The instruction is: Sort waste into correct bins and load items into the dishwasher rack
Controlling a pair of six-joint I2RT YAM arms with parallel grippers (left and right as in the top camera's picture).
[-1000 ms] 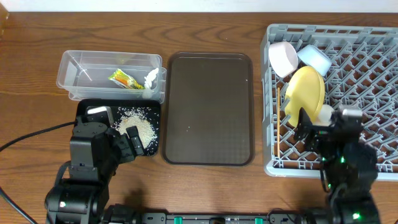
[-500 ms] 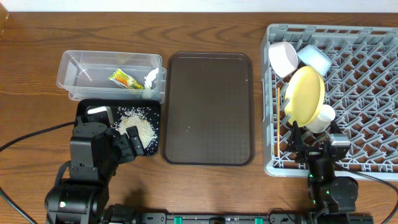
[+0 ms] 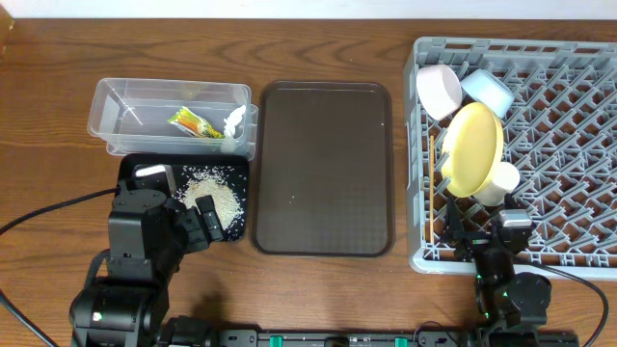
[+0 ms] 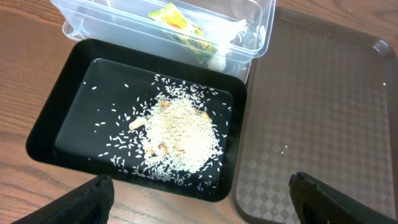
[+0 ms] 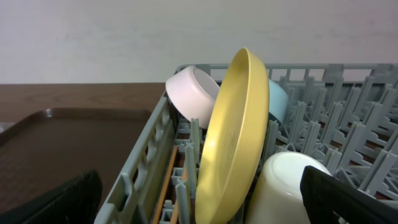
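Note:
The grey dishwasher rack (image 3: 578, 116) stands at the right. In it the yellow plate (image 3: 472, 146) stands on edge beside the white bowl (image 3: 439, 90), the light blue bowl (image 3: 487, 92) and the pale cup (image 3: 499, 181). Wooden chopsticks (image 5: 169, 180) lie inside the rack's left wall. The clear tub (image 3: 125, 101) holds the snack wrapper (image 3: 193, 123) and tissue (image 3: 234, 120). The black tray (image 3: 193, 162) holds rice (image 3: 214, 198). My left gripper (image 3: 198, 214) is open above the black tray's near edge. My right gripper (image 3: 482, 236) is open and empty at the rack's front edge.
A large dark brown serving tray (image 3: 323, 169) lies between the bins and the rack. The black tray sits right in front of the clear tub, touching it. A black cable runs off the table's left front. A pale wall is behind the table.
My right arm has drawn back from the cup and plate toward the rack's front edge, empty. The cup now shows next to the plate. The left arm has not moved.

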